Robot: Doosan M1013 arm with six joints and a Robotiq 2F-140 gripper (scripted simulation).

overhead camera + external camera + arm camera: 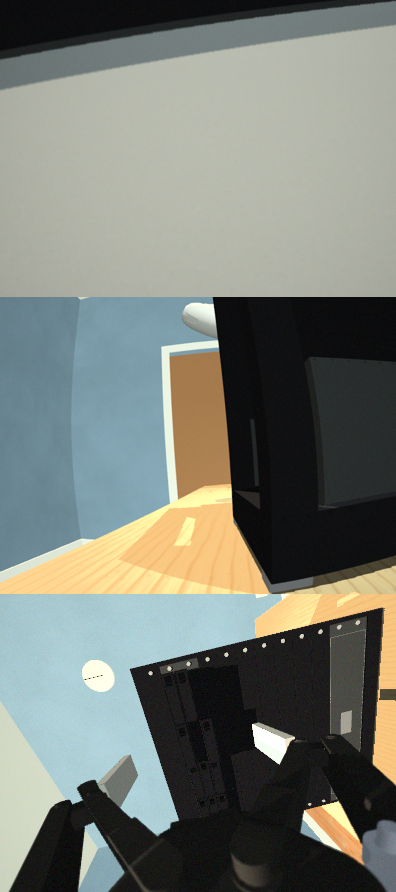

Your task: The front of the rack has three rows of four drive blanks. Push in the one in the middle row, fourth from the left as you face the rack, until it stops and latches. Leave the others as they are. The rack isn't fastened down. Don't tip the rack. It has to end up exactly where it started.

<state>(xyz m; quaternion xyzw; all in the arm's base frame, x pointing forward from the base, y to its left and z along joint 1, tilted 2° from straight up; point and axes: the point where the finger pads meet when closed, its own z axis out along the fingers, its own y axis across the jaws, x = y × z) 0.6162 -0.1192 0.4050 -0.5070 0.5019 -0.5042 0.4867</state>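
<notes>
In the wrist view the black rack front [255, 724] fills the middle, seen rotated and at an angle. Dark drive blanks [197, 744] sit in narrow columns on its left part; I cannot tell rows or which blank is which. My gripper [194, 750] is open and empty, a short way off the rack face. Its left pad [118, 778] lies off the rack's edge and its right pad [271, 741] is in front of the panel. In the exterior view the rack's black side [306, 450] stands on the wooden floor, and a white arm link [199, 319] shows behind it.
A grey side panel [347, 689] with a small light tag runs along the rack's far edge. The exterior view shows a blue wall [96, 424] and a brown door [199, 424]. The top view shows a pale blank surface [198, 179] with a grey-blue band and a black area along the top.
</notes>
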